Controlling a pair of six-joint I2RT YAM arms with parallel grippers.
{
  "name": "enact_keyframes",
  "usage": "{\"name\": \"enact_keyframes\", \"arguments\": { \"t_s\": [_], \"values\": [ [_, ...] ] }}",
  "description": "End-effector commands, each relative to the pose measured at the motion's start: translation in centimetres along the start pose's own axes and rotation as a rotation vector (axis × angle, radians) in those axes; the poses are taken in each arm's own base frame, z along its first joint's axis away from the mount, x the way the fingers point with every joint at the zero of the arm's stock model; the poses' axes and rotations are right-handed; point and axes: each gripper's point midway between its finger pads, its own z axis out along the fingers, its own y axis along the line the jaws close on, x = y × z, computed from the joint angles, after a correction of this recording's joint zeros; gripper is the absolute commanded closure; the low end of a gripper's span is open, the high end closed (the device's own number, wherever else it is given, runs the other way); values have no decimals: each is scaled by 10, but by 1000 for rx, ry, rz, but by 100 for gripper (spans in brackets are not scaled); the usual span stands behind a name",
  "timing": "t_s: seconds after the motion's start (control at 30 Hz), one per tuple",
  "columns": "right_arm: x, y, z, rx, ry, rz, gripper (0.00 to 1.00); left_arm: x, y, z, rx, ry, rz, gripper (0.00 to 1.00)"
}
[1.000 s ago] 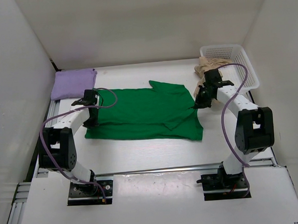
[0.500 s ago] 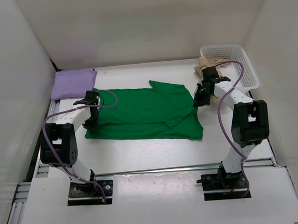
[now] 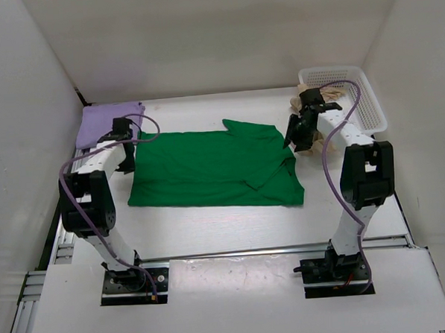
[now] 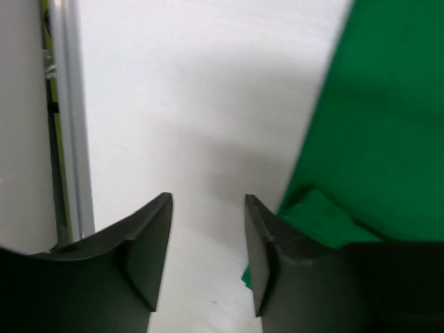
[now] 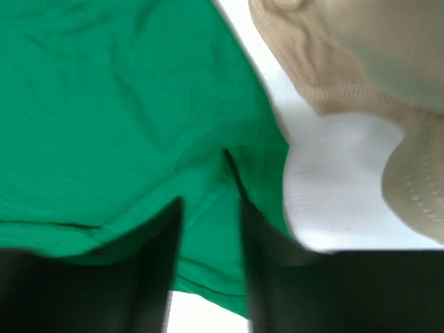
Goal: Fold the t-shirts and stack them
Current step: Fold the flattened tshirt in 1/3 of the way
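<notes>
A bright green t-shirt (image 3: 215, 170) lies spread across the middle of the table, its right sleeve folded in. A folded lavender t-shirt (image 3: 104, 122) sits at the back left. The beige t-shirt (image 3: 309, 102) spills from the basket at the back right. My left gripper (image 3: 124, 148) hovers off the green shirt's left edge, jaws open (image 4: 208, 236) over bare table, with green cloth (image 4: 381, 125) just to its right. My right gripper (image 3: 295, 136) hangs open (image 5: 208, 236) above the green shirt's (image 5: 125, 104) right edge, beside the beige cloth (image 5: 347, 55). Neither holds anything.
A white mesh basket (image 3: 360, 92) stands at the back right corner. White walls close in the left, back and right sides. An aluminium rail (image 4: 66, 118) runs along the table's left edge, close to my left gripper.
Both grippers have opened and released the green shirt. The left one moved back and left toward the lavender shirt; the right one moved back toward the beige shirt.
</notes>
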Motion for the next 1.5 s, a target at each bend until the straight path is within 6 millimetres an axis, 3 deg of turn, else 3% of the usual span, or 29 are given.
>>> {"name": "enact_keyframes", "arguments": {
  "t_s": [0.0, 0.1, 0.13, 0.27, 0.3, 0.4, 0.47, 0.5, 0.6, 0.67, 0.77, 0.83, 0.87, 0.93, 0.97, 1.1, 1.17, 1.27, 1.3, 1.47],
  "values": [
    [-15, 6, -19, -13, -30, -38, 47, -20, 26, -5, -67, -51, -67, 42],
    [-13, 12, -41, -42, -46, -51, 41, -14, 28, -18, -8, -58, -88, 26],
    [-9, 12, -55, -45, -54, -52, 41, 1, 19, -22, 74, -2, -75, 24],
    [25, -3, -71, -23, -33, -34, 32, 54, -12, -33, 291, 182, -46, 24],
    [48, -14, -63, -1, 18, -27, 31, 73, -18, -29, 305, 230, -34, 24],
    [93, -36, -57, 39, 109, -14, 25, 96, -28, -21, 325, 286, -21, 24],
    [111, -46, -55, 64, 138, 1, 24, 100, -32, -17, 335, 301, -18, 24],
    [129, -55, -48, 85, 187, 8, 24, 102, -34, -13, 335, 310, -16, 24],
    [145, -56, -32, 54, 228, 17, 22, 102, -37, -5, 336, 328, -11, 24],
    [144, -57, -22, 40, 223, 39, 22, 97, -39, -3, 345, 316, -16, 24],
    [149, -60, -7, -3, 260, 101, 22, 96, -43, 1, 356, 322, -16, 40],
    [163, -62, 0, -15, 316, 134, 28, 96, -46, 0, 375, 322, -19, 53],
    [161, -59, 1, -27, 309, 142, 42, 97, -47, 2, 376, 331, -17, 68],
    [170, -63, 4, -13, 336, 158, 58, 97, -53, -1, 410, 331, -23, 83],
    [169, -63, 3, -20, 337, 168, 71, 99, -53, -2, 410, 331, -23, 90],
    [171, -61, -6, -45, 326, 177, 98, 101, -40, -5, 390, 315, -55, 90],
    [176, -60, -18, -54, 337, 161, 100, 108, -13, -9, 294, 304, -80, 90],
    [201, -60, -32, -86, 378, 166, 100, 122, 17, -19, 184, 288, -105, 90],
    [207, -62, -34, -85, 381, 167, 100, 140, 17, -24, 174, 327, -91, 90],
    [255, -65, -43, -95, 453, 203, 100, 183, 29, -33, 88, 370, -61, 86]
  ]
}}
